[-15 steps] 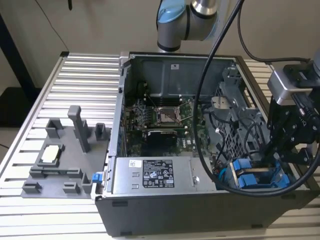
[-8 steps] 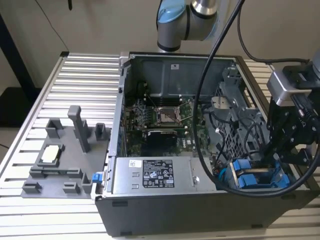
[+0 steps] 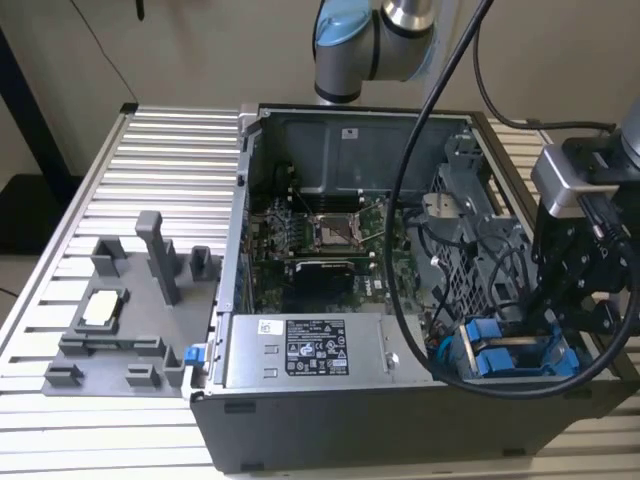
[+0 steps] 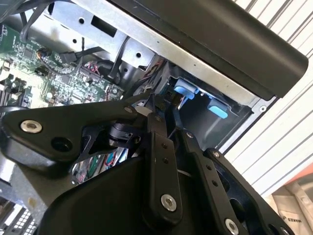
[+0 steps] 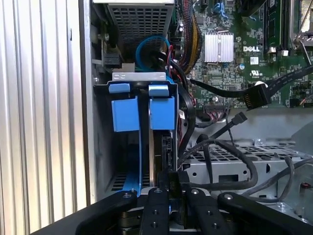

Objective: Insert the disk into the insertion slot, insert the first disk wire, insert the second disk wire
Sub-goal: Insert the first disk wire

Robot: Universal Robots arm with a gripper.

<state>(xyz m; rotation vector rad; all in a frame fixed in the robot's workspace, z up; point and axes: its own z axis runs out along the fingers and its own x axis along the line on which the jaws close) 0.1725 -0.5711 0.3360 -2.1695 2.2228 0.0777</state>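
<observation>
The tool (image 5: 170, 182) is at the blue-framed disk (image 5: 161, 147).

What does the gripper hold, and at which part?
It cannot be told. The gripper is at the near end of the disk, but contact is hidden.

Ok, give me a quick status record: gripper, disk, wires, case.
gripper: down at the drive bay, at the disk's near end
disk: edge-on inside the bay, in its blue carrier
disk wires: flat black connector and smaller black connector hang loose by the motherboard, away from the disk
computer case: open, on the slatted table
</observation>
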